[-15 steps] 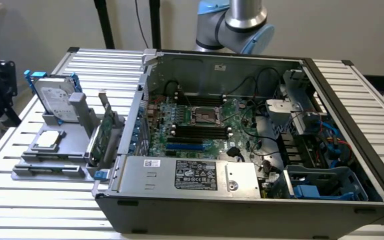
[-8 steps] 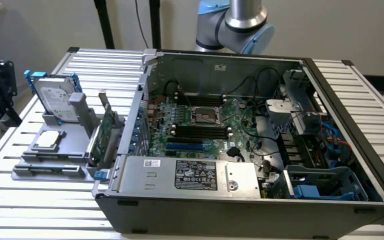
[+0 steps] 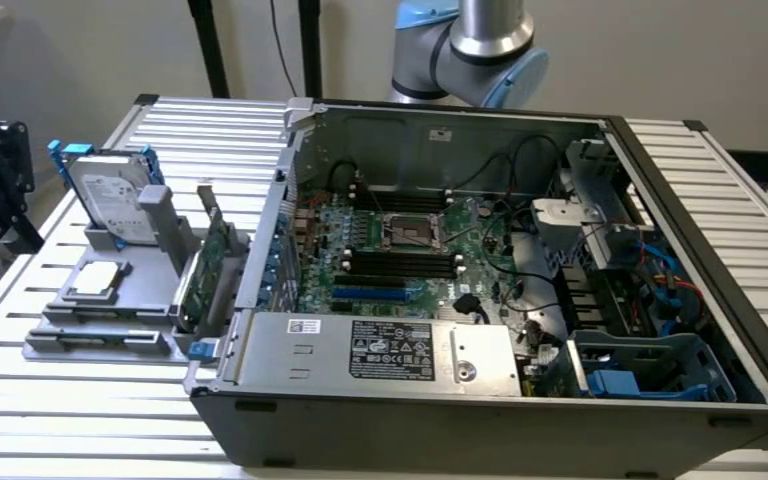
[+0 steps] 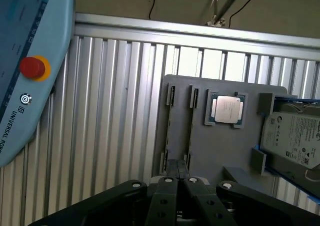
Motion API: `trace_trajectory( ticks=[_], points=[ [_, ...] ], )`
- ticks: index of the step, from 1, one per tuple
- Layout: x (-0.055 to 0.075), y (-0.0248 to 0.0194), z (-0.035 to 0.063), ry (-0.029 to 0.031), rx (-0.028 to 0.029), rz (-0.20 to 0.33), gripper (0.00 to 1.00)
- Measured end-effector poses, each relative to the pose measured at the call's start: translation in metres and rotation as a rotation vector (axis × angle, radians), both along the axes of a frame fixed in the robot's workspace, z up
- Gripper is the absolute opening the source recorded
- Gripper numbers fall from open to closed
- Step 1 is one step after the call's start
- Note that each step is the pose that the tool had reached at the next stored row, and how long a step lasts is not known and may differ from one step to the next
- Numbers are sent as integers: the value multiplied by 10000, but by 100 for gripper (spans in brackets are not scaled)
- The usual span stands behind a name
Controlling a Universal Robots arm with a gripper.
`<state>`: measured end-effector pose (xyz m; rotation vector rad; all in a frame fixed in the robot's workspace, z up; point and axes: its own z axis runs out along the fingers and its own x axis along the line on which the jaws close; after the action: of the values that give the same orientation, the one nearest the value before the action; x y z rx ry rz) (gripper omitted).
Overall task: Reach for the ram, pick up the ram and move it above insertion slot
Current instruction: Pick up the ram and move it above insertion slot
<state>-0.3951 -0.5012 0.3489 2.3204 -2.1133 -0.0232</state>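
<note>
Thin green boards stand on edge in the grey holder (image 3: 104, 300) at the exterior view's left, beside the open computer case. The ram (image 3: 213, 262) looks like the narrow green one among them. In the wrist view the holder (image 4: 220, 146) is seen from above, and the boards show as two thin dark lines in its slots (image 4: 172, 128). My gripper (image 4: 178, 172) hangs well above that end of the holder. Its fingers (image 4: 165, 198) are pressed together, shut on nothing. The dark insertion slots (image 3: 404, 262) lie on the motherboard inside the case.
On the holder sit a silver hard drive (image 3: 115, 195) in a blue bracket and a square processor (image 4: 227, 110). A teach pendant (image 4: 25, 71) with a red button lies on the ribbed metal table (image 4: 110, 111). The case (image 3: 491, 400) holds cables, a power supply and a blue drive cage.
</note>
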Motion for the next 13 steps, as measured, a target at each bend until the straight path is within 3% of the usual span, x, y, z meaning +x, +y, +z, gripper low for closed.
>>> trace_trajectory(
  ticks=[2, 4, 5, 8, 13],
  points=[
    [0, 0, 0, 0, 0, 0, 12],
    [0, 0, 0, 0, 0, 0, 24],
    [0, 0, 0, 0, 0, 0, 24],
    [0, 0, -7, 0, 2, 0, 42],
    [7, 0, -76, 0, 4, -7, 48]
  ],
)
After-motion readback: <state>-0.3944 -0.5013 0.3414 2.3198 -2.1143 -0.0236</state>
